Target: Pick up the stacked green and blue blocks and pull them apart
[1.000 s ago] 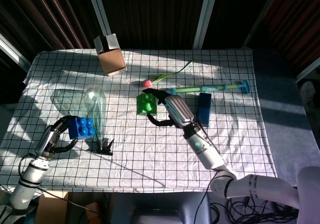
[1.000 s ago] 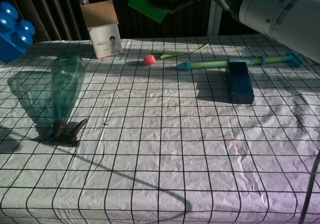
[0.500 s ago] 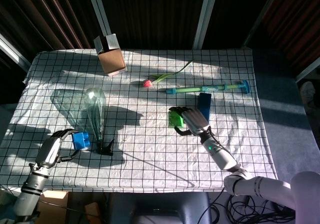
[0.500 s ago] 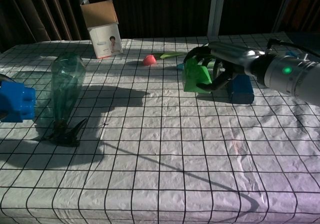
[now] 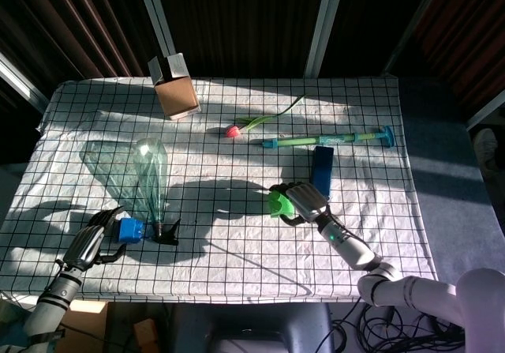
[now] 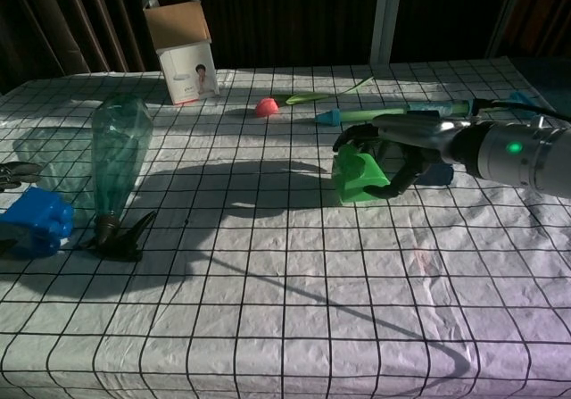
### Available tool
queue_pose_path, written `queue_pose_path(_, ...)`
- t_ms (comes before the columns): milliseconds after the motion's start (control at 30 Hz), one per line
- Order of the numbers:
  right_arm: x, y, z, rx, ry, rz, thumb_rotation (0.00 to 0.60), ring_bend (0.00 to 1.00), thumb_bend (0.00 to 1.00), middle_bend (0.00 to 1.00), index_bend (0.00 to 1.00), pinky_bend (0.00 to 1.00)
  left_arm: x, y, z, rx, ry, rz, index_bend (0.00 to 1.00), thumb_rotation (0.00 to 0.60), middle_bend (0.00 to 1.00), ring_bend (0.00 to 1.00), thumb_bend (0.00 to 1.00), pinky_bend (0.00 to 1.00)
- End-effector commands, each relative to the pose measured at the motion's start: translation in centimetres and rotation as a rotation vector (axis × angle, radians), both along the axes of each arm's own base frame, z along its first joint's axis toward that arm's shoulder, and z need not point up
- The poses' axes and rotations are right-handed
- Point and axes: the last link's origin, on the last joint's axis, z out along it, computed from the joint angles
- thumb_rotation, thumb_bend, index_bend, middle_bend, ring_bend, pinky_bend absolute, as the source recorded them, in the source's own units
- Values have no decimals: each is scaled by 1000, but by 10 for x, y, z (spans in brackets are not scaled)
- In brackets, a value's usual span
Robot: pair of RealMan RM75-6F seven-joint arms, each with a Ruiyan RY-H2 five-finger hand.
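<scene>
The chest view's edge cuts off the left robot hand [image 6: 12,174] beside the blue block [image 6: 36,221].

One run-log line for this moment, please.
green block: on table, right hand grips it | blue block: on table, apart, beside left hand
</scene>
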Motion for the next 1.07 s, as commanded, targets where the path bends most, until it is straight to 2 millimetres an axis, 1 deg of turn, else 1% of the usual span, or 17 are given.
queue_pose_path(33, 3, 2, 13, 5, -2, 19, 600, 0, 184, 0, 0, 72, 2, 0, 7, 4, -7, -26, 0, 600, 0, 0, 288, 0)
queue_pose_path(133, 2, 5, 24, 17, -11, 8, 600, 0, 151, 0, 0, 33, 6, -4, 15, 13, -9, -60, 0, 600, 0, 0, 273, 0)
queue_pose_path(200, 1, 7, 36, 3, -19, 14, 600, 0, 138, 0, 0, 18, 10, -9, 24, 31, -9, -93, 0, 600, 0, 0, 268, 0)
queue_pose_path(300, -2, 13, 61, -39, -48, 17, 600, 0, 125, 0, 0, 2, 15, -21, 47, 106, 34, -152, 0, 600, 0, 0, 268, 0)
queue_pose_path(367, -13, 23, 84, -99, -32, 22, 600, 0, 125, 0, 0, 0, 17, -33, 69, 201, 112, -182, 0, 600, 0, 0, 275, 0)
queue_pose_path(433, -29, 38, 108, -170, 31, 30, 600, 0, 126, 0, 0, 0, 13, -46, 88, 298, 229, -180, 0, 600, 0, 0, 297, 0)
queue_pose_path(467, -43, 51, 124, -231, 95, 29, 600, 0, 126, 0, 0, 0, 8, -55, 99, 366, 326, -149, 0, 600, 0, 0, 310, 0)
queue_pose_path(500, -55, 63, 137, -278, 153, 20, 600, 0, 126, 0, 0, 0, 5, -62, 106, 419, 400, -113, 0, 600, 0, 0, 325, 0)
queue_pose_path(533, -70, 79, 152, -338, 229, -7, 600, 0, 126, 0, 0, 0, 0, -70, 113, 486, 487, -57, 0, 600, 0, 0, 334, 0)
queue_pose_path(600, -93, 108, 174, -450, 316, -77, 600, 0, 126, 0, 0, 0, -3, -80, 117, 585, 544, 14, 0, 600, 0, 0, 349, 0)
queue_pose_path(667, -113, 130, 185, -522, 365, -146, 600, 0, 126, 0, 0, 0, -4, -86, 115, 610, 558, 33, 0, 600, 0, 0, 350, 0)
queue_pose_path(700, -128, 145, 191, -558, 386, -203, 600, 0, 126, 0, 0, 0, -2, -89, 113, 608, 570, 18, 0, 600, 0, 0, 349, 0)
queue_pose_path(767, -147, 164, 196, -600, 386, -299, 600, 0, 126, 0, 0, 0, 2, -91, 110, 599, 548, -14, 0, 600, 0, 0, 347, 0)
queue_pose_path(833, -162, 177, 199, -648, 311, -380, 600, 0, 126, 0, 0, 0, 2, -94, 109, 577, 545, -29, 0, 600, 0, 0, 346, 0)
queue_pose_path(900, -170, 183, 205, -654, 343, -378, 600, 0, 126, 0, 0, 0, 2, -95, 109, 571, 554, -42, 0, 600, 0, 0, 346, 0)
queue_pose_path(967, -167, 183, 211, -697, 314, -362, 600, 0, 127, 0, 0, 0, 3, -96, 110, 571, 547, -50, 0, 600, 0, 0, 346, 0)
queue_pose_path(1067, -162, 185, 213, -744, 305, -331, 600, 0, 127, 0, 0, 0, 3, -98, 109, 544, 535, -56, 0, 600, 0, 0, 346, 0)
